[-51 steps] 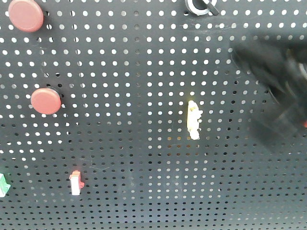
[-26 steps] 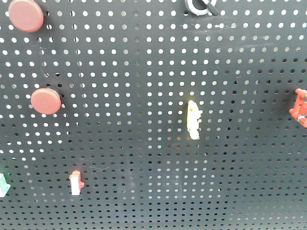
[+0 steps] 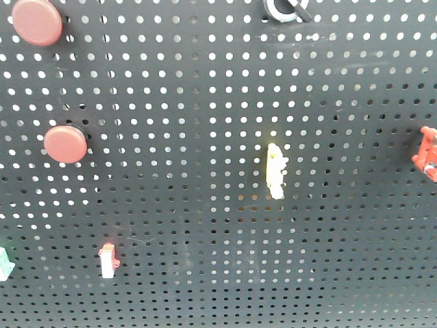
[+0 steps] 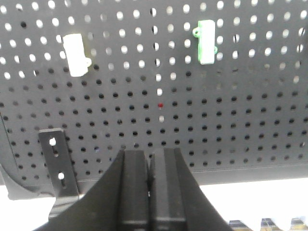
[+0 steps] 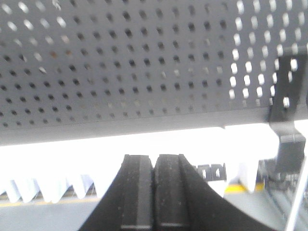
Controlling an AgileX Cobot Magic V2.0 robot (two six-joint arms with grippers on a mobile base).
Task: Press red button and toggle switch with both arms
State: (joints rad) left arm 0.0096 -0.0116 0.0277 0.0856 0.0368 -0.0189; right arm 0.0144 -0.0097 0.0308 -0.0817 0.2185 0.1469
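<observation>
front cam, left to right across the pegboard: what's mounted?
Green clip at the edge → upper red button → lower red button → red-and-white clip → yellow clip → toggle switch → red clip at the right edge. The yellow clip and toggle switch nearly share a column.

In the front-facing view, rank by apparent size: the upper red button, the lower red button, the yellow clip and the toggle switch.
1. Upper red button, though cut off by the frame edge.
2. Lower red button, nearly alike.
3. Yellow clip.
4. Toggle switch, but only partly in frame, so unsure.
</observation>
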